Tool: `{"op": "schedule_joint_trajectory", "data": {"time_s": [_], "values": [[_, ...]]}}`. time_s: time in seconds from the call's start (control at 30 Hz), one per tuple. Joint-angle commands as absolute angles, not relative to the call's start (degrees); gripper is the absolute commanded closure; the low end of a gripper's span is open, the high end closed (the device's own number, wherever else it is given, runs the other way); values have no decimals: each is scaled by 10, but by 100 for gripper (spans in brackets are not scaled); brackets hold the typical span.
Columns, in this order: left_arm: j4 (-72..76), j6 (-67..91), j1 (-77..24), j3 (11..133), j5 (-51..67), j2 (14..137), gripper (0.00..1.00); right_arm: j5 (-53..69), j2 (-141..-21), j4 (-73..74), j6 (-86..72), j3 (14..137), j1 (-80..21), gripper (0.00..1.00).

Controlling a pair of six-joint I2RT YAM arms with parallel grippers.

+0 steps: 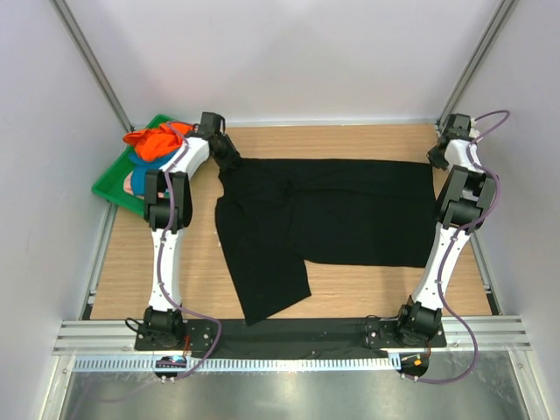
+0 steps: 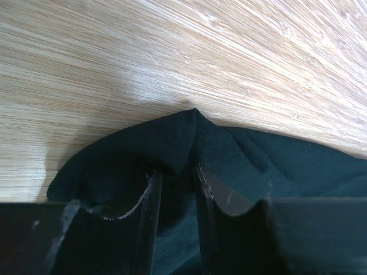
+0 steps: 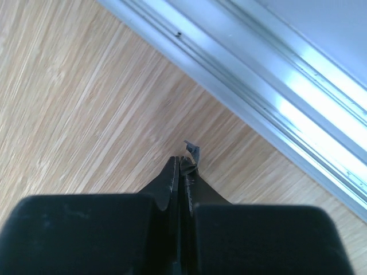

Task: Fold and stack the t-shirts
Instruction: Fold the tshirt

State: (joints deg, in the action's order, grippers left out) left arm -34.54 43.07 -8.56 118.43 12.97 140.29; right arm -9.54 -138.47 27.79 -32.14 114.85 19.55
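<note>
T-shirts (image 1: 150, 150) are lying heaped in a green tray (image 1: 107, 185) at the far left corner of the bench (image 1: 367, 284), with orange cloth bunched on top and bits of blue and pink showing underneath. The left arm (image 1: 166, 227) is reaching from the near edge up along the tray's right side. Just right of the tray, the left fingers (image 1: 229, 157) are sitting on the far left corner of a black t-shirt (image 1: 350, 210). In the left wrist view they are parted around a loose fold of that black cloth, which is peaking up between the two tips above the bare wood.

The black t-shirt is lying spread flat across the middle of the bench, running from left of centre almost to the right edge. Its far hem is lying roughly parallel to the far edge. On its left side a longer flap is stretching toward the near edge.

At the far right corner of the shirt, near the far right corner of the bench, the right fingers (image 1: 435, 157) are pressing tightly together on the black cloth, which is barely showing at the tips in the right wrist view. A small grey scrap (image 3: 192, 150) is sticking up just past them; what it is cannot be told. A metal rail (image 3: 269, 97) is running along the bench edge beyond. The right arm (image 1: 446, 245) is stretching up along the right edge.
</note>
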Motion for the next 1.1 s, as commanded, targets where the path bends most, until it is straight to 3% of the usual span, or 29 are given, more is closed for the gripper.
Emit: {"op": "schedule_joint_trajectory", "data": {"time_s": [0.0, 0.27, 0.57, 1.07], "values": [[-403, 412, -84, 1189, 72, 1428, 69, -181, -1389, 290, -337, 1165, 199, 99], [-389, 411, -83, 1199, 47, 1429, 69, -200, -1463, 359, -338, 1283, 194, 99], [-272, 403, -81, 1129, 76, 1327, 50, -123, -1444, 336, -312, 1245, 193, 99], [-308, 372, -81, 1222, 24, 1380, 51, -92, -1444, 329, -280, 1240, 193, 99]]}}
